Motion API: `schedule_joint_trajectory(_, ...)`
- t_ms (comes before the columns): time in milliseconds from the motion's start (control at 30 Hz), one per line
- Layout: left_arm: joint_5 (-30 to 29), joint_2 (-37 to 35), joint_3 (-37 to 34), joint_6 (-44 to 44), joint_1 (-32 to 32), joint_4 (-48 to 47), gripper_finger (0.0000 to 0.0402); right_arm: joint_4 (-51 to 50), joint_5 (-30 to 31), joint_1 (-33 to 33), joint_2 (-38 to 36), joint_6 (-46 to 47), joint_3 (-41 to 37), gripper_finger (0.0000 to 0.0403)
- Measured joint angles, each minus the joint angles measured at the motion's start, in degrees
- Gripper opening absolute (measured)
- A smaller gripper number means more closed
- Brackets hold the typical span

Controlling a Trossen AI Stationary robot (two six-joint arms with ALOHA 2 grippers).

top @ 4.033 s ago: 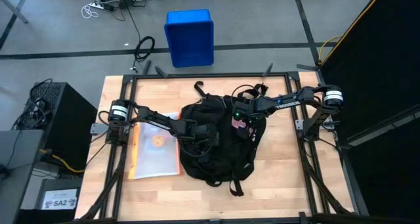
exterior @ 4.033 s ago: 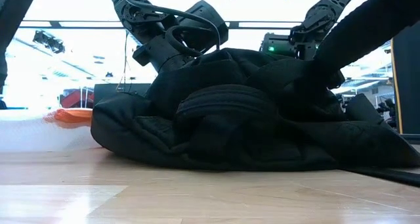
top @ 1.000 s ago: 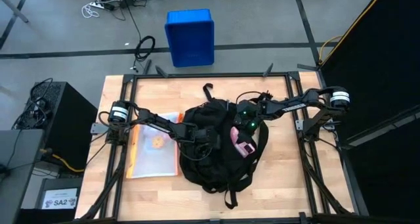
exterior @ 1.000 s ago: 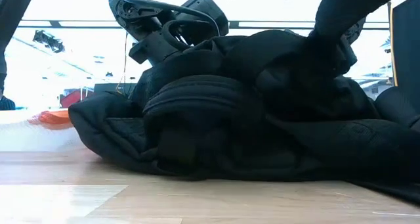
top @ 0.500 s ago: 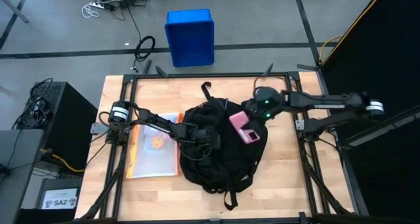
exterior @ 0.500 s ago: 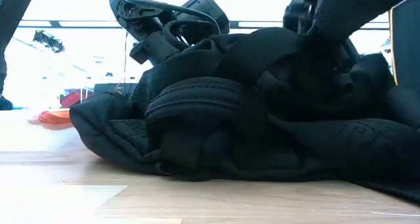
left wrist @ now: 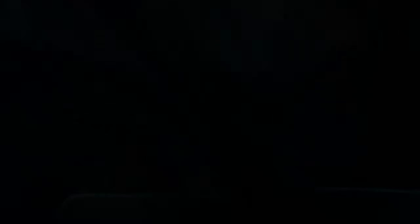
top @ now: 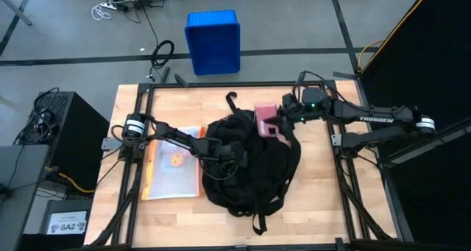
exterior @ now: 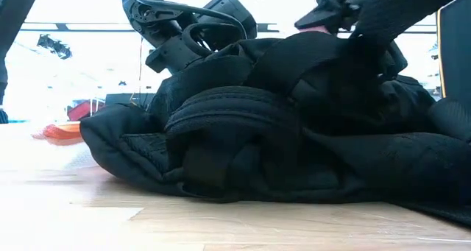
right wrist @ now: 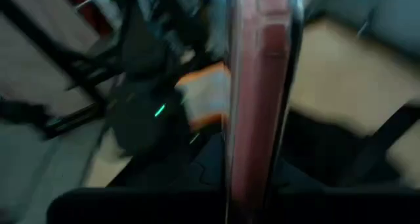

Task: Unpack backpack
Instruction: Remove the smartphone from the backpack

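Observation:
The black backpack (top: 246,166) lies slumped on the middle of the wooden table, its straps trailing toward the near and far edges; in the low view the backpack (exterior: 294,133) fills the picture. My right gripper (top: 280,118) hangs above the backpack's far right part, shut on a flat pink rectangular thing (top: 266,121). In the right wrist view this pink thing (right wrist: 259,99) shows edge-on. My left gripper (top: 227,154) reaches from the table's left into the backpack's left side, where fabric covers its fingers. The left wrist view is black. My left gripper is sunk in the backpack's fabric at its left side (top: 221,144), slanting down from the table's left. The fabric hides the fingers, so which part they have cannot be told. My right gripper pinches one end of the pink thing (right wrist: 252,184) between its two fingers, coming nearly level from the table's right. The thing is lifted clear of the backpack and juts out past the fingers.
A clear folder with an orange edge (top: 174,166) lies on the table left of the backpack. A blue crate (top: 213,41) stands on the floor beyond the far edge. Bare wood (top: 324,199) shows right of the backpack and along the near edge.
My right gripper has risen and drawn back toward the table's far right, rolling as it went. It carried the pink thing up out of the backpack, and the thing now hangs clear above the backpack's far edge. The backpack's fabric has shifted a little.

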Motion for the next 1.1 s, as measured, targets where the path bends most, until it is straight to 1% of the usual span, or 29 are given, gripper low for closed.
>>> schedule_joint_trajectory(67, 1.0, 0.1, 0.0, 0.1, -0.1, 1.4, 0.0, 5.5, 2.5, -0.8, 1.6, -3.0, 0.0, 0.0004)
schedule_joint_trajectory(133, 2.0, 0.1, -0.1, 0.5, -0.1, 2.7, 0.0, 11.8, 2.3, -2.0, 4.1, -5.0, 0.0, 0.0004)
schedule_joint_trajectory(200, 2.6, 0.2, -0.1, 1.7, -0.4, 3.7, 0.0, 18.4, -1.1, -3.5, 7.5, -6.3, 0.1, 0.0004)
schedule_joint_trajectory(267, 2.8, 0.2, -0.1, 3.0, -0.7, 4.0, 0.0, 21.8, -5.5, -5.0, 11.7, -7.4, 2.2, 0.0004)
schedule_joint_trajectory(400, 3.2, 0.2, -0.1, 3.9, -0.7, 3.6, 0.0, 21.0, -9.0, -6.7, 22.0, -10.3, 10.7, 0.0004)
schedule_joint_trajectory(533, 3.2, 0.2, -0.1, 3.8, -0.7, 3.6, 0.0, 12.2, -9.9, -7.8, 33.6, -18.3, 23.1, 0.0004)
schedule_joint_trajectory(667, 3.2, 0.1, 0.0, 3.4, -0.8, 3.4, 0.0, -1.6, -9.9, -8.8, 44.5, -29.0, 38.2, 0.0004)
schedule_joint_trajectory(767, 3.3, 0.1, 0.0, 2.9, -1.0, 2.8, 0.0, -13.0, -9.8, -9.4, 51.5, -34.0, 49.1, 0.0004)
schedule_joint_trajectory(833, 3.3, 0.0, 0.0, 2.3, -1.1, 2.4, 0.0, -18.7, -9.7, -9.7, 55.4, -36.8, 55.6, 0.0004)
schedule_joint_trajectory(967, 3.4, 0.0, 0.0, 1.6, -1.1, 2.3, 0.0, -24.8, -12.0, -10.0, 61.7, -39.5, 65.0, 0.0004)
schedule_joint_trajectory(1033, 3.4, 0.0, 0.0, 1.5, -1.1, 2.4, 0.0, -25.5, -13.9, -10.0, 64.2, -39.5, 68.0, 0.0004)
schedule_joint_trajectory(1100, 3.4, 0.0, 0.0, 1.3, -1.1, 2.5, 0.0, -25.6, -14.5, -10.0, 66.1, -39.1, 70.0, 0.0008)
